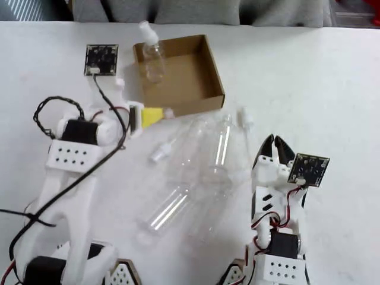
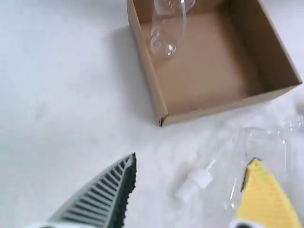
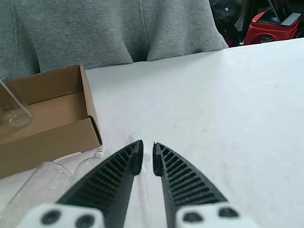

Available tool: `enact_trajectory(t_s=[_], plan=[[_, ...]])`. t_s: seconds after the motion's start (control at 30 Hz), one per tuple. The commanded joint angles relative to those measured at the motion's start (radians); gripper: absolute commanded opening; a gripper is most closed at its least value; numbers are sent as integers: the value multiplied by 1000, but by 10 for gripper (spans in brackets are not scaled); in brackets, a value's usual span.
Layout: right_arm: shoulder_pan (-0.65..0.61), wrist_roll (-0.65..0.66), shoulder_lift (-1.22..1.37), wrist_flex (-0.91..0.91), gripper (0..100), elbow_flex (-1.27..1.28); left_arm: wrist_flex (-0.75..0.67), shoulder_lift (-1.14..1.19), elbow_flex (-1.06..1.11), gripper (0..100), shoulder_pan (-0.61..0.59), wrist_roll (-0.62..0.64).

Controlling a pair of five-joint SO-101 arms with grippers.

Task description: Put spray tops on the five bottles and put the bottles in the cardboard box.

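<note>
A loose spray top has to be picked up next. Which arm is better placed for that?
Left. The left gripper hangs open with a spray top on the table between its fingers. The right gripper sits nearly shut on the far side of the lying bottles.

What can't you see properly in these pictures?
Loose bottles, high view: clear and overlapping, so the count is unclear.
Boxed bottle, left wrist view: its top is cut off by the edge.
Box, right wrist view: one end is cut off by the edge.
</note>
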Motion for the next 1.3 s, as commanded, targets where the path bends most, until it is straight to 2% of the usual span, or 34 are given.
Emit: enact_trajectory(t_s=[0.0, 0.1, 0.13, 0.23, 0.37, 0.43, 0.6, 0.83, 0.97, 1.1, 1.27], plan=[[7, 12, 4, 4, 17, 9, 135, -94, -14, 232, 4, 9], [10, 12, 4, 4, 17, 9, 141, -133, -14, 37, 4, 3], [12, 12, 4, 4, 17, 9, 147, -147, -12, 7, 4, 2], [13, 12, 4, 4, 17, 9, 187, -196, 38, 68, 5, 9], [15, 12, 2, 4, 17, 9, 173, -286, 212, 19, 7, 9], [16, 12, 1, 4, 17, 9, 106, -335, 351, 28, 5, 3], [47, 12, -5, -4, 17, 3, -176, -490, 675, 23, -59, 3], [12, 12, 2, -13, 18, -80, -221, -671, 790, 22, -99, 11], [-82, 6, 4, -13, 18, -135, -221, -628, 783, 22, -102, 11], [-142, 6, 35, -12, 17, -196, -216, -469, 715, 22, -116, 3], [-147, 11, 268, -12, 18, -345, -222, -240, 600, 22, -185, 2]])
